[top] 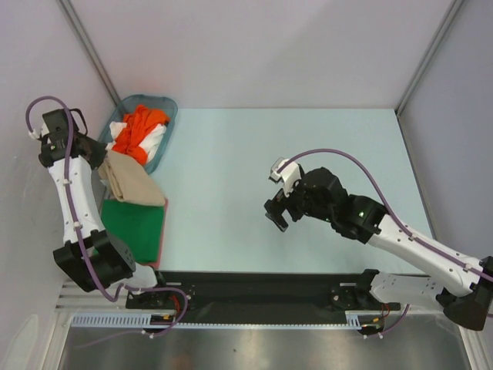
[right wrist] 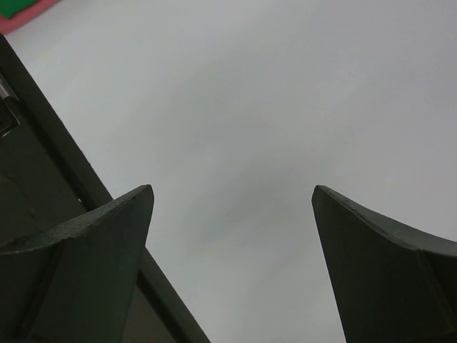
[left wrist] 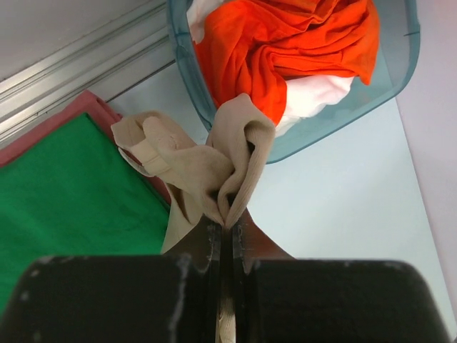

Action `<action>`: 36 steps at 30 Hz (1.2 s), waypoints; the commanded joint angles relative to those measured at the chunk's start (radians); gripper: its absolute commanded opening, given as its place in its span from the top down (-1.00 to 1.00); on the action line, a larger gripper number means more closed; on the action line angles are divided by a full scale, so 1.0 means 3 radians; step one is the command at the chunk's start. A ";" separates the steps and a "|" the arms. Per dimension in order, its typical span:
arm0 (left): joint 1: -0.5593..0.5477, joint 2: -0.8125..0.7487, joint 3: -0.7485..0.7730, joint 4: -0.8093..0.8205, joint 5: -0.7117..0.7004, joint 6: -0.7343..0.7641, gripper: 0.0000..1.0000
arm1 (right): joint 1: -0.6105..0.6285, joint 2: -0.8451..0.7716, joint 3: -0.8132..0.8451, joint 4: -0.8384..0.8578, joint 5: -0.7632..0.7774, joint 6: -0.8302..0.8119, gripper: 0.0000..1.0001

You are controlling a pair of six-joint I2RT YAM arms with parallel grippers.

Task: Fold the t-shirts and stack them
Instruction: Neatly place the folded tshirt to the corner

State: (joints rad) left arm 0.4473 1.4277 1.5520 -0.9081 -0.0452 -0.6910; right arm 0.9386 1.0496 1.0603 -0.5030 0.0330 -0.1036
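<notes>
My left gripper (left wrist: 227,227) is shut on a bunch of the tan-beige t-shirt (left wrist: 203,168), which hangs beside the teal basket (left wrist: 400,68). In the top view the tan shirt (top: 132,181) drapes over the folded green shirt (top: 132,227), which lies on a reddish shirt (top: 162,235) at the table's left. An orange shirt (top: 141,127) and a white shirt (top: 156,140) lie crumpled in the basket (top: 166,104); they also show in the left wrist view, orange (left wrist: 285,43) and white (left wrist: 314,96). My right gripper (top: 275,212) is open and empty above the bare table middle (right wrist: 232,193).
The pale blue table (top: 308,169) is walled at the back and both sides. A black rail (top: 262,297) with the arm bases runs along the near edge. The left arm (top: 73,200) stands next to the stacked shirts.
</notes>
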 commanded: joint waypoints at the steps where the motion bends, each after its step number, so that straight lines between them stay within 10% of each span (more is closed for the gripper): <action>1: 0.0038 -0.0009 -0.0045 0.0169 0.0089 0.0227 0.99 | 0.0001 0.0080 0.0106 0.0066 -0.0079 0.0044 -0.99; 28: 0.0662 -0.1108 -0.1584 0.0215 -0.0120 0.0084 0.99 | 0.0011 0.0372 0.0372 -0.0026 -0.0483 -0.0049 -0.99; 36: 0.0861 -0.1031 -0.1696 0.0302 -0.0069 0.0391 1.00 | 0.0021 0.0832 0.0521 0.0086 -0.1284 0.0718 -0.99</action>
State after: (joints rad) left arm 0.6662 1.1240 1.0607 -0.8436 -0.0673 -0.6182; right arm 0.9386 1.2453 1.1770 -0.5156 -0.1783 0.0044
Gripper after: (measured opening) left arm 0.041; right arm 0.994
